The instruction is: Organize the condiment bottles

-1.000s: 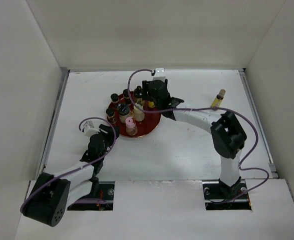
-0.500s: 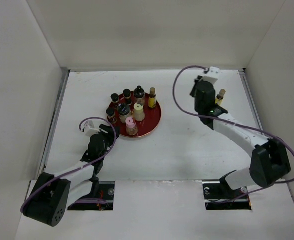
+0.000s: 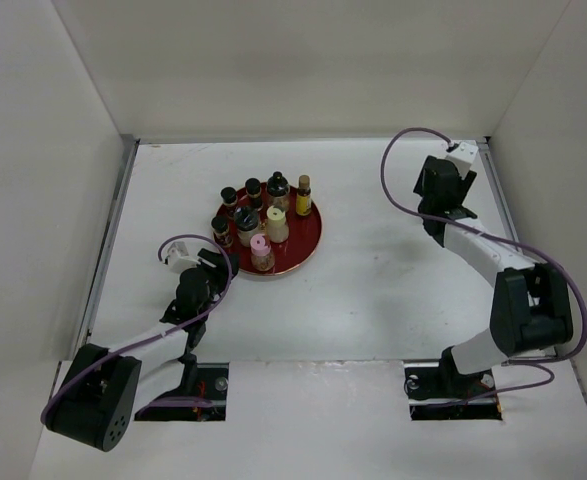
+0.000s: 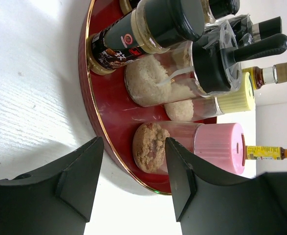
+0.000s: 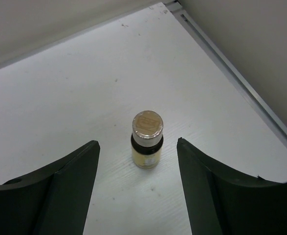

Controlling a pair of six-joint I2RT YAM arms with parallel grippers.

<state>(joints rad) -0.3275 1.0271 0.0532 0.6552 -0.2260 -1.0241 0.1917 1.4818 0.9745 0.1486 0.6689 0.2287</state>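
Observation:
Several condiment bottles stand on a red round tray point(image 3: 308, 240): dark-capped jars, a pink-capped jar point(image 3: 261, 252), a cream-white one point(image 3: 276, 225) and a taller yellow bottle point(image 3: 303, 195). My left gripper point(image 3: 218, 262) is open and empty at the tray's near-left rim point(image 4: 109, 122), with the pink-capped jar point(image 4: 216, 147) just ahead of its fingers. My right gripper point(image 3: 441, 200) is at the far right, open point(image 5: 137, 147). A small yellow bottle with a tan cap point(image 5: 147, 139) stands upright on the table between and just ahead of its fingertips, untouched. The top view hides this bottle.
White walls close in the table on the left, back and right. A metal strip point(image 5: 241, 83) runs along the right wall, close to the lone bottle. Bare white tabletop lies between the tray and the right gripper.
My right arm has swung from over the tray to the far right and now sits over the lone bottle, covering it in the top view. The left arm has not moved.

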